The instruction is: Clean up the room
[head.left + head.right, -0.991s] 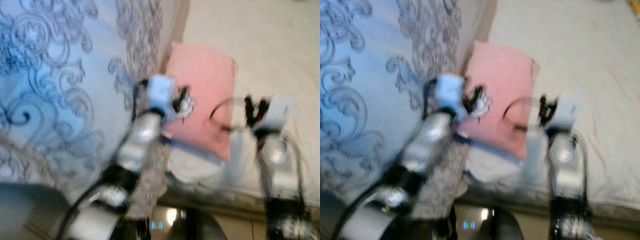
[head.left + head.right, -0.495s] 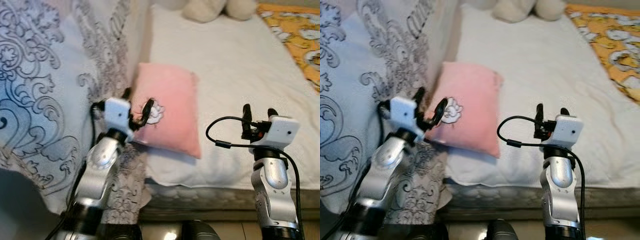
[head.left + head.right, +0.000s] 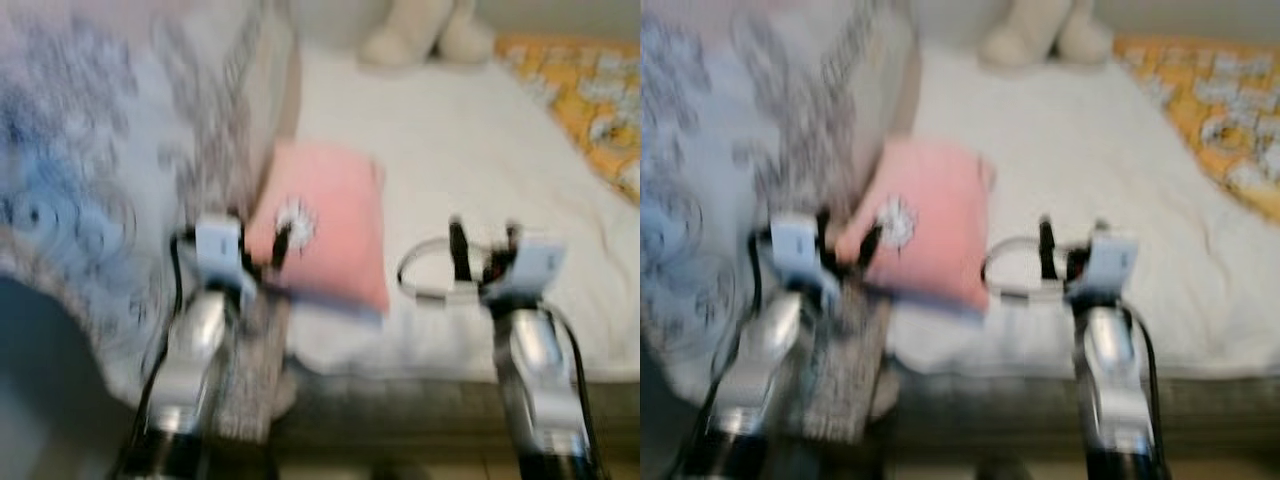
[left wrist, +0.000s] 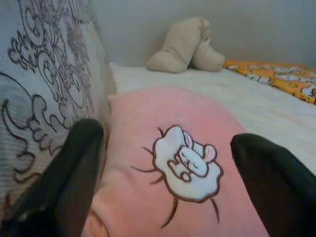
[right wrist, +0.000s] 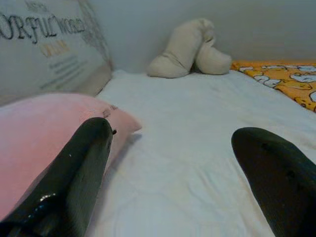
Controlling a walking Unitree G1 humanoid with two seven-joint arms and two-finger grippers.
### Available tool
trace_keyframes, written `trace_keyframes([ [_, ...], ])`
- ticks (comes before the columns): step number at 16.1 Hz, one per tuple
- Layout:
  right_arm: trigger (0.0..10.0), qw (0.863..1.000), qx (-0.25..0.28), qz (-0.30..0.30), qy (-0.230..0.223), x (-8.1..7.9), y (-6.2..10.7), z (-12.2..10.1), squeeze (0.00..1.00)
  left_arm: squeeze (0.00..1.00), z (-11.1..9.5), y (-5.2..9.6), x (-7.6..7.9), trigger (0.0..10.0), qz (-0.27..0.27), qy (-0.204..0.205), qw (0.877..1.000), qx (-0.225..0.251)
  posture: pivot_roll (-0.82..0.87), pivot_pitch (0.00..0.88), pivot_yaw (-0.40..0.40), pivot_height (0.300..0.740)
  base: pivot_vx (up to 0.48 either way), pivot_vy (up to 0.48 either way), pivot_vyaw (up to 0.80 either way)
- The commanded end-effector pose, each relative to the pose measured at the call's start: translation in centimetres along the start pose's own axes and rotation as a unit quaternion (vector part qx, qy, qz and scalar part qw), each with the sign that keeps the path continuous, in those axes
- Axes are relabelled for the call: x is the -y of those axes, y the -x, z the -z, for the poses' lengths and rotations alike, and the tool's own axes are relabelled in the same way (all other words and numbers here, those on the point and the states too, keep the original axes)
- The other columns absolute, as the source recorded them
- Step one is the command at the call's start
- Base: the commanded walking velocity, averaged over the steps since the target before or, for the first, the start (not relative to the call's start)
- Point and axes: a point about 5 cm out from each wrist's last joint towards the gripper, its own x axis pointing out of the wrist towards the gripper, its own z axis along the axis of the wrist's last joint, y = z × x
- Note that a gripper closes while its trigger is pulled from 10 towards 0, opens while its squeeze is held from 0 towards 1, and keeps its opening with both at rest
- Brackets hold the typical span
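- Black fingers of left hand (image 4: 163, 163) spread wide, poised just short of pink pillow (image 4: 182, 163); nothing held.
- Right hand (image 5: 173, 173) likewise wide and empty, low over white bed sheet (image 5: 197, 148), pillow beside it.
- Head view blurred again after a sharp half-second; likely a shift of stance before the grasp.
- Pillow lying beside patterned duvet (image 3: 90, 150); beige plush toy (image 4: 185, 44) beyond, yellow blanket (image 5: 281, 74) farthest.

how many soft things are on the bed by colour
pink: 1, the pillow
beige: 1, the plush toy
orange patterned: 1, the blanket
blue-grey patterned: 1, the duvet
total: 4
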Motion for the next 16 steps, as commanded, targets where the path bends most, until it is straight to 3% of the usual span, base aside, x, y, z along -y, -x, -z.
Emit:
trace_keyframes([
  [1,10.0,1.000,0.000,-0.002,0.000,0.0,-0.2,-0.2,1.00,0.08,0.2,0.3,-1.1,10.0,-0.022,-0.002,1.000,-0.009,-0.07,0.000,0.015,0.727,0.000,0.000,0.00],
  [2,10.0,1.000,0.000,-0.002,0.000,0.0,-0.2,-0.2,1.00,0.08,0.2,0.3,-1.1,10.0,-0.022,-0.002,1.000,-0.009,-0.07,0.000,0.015,0.727,0.000,0.000,0.00],
  [3,10.0,1.000,-0.008,-0.004,-0.011,-0.1,-1.0,-0.2,0.00,0.00,-0.1,0.0,-0.8,10.0,-0.020,-0.003,1.000,-0.001,-0.08,0.000,0.032,0.727,0.270,-0.394,0.00],
  [5,10.0,1.000,-0.011,-0.002,-0.025,-0.4,-2.0,-0.3,0.00,0.00,-0.4,-1.0,-1.0,10.0,-0.044,0.016,0.999,0.006,-0.09,0.000,0.039,0.727,0.262,-0.401,0.00],
  [9,10.0,1.000,-0.012,-0.018,-0.007,-0.8,-1.8,0.0,0.00,0.00,0.5,-1.0,-3.0,10.0,-0.102,0.034,0.994,-0.022,-0.10,0.000,0.043,0.727,0.264,-0.397,0.00],
  [16,10.0,0.999,-0.031,-0.017,-0.001,-0.3,-1.5,0.8,0.00,0.00,-0.1,-0.8,-2.0,10.0,-0.077,0.043,0.996,0.009,-0.09,0.001,0.036,0.727,0.269,-0.394,0.00],
])
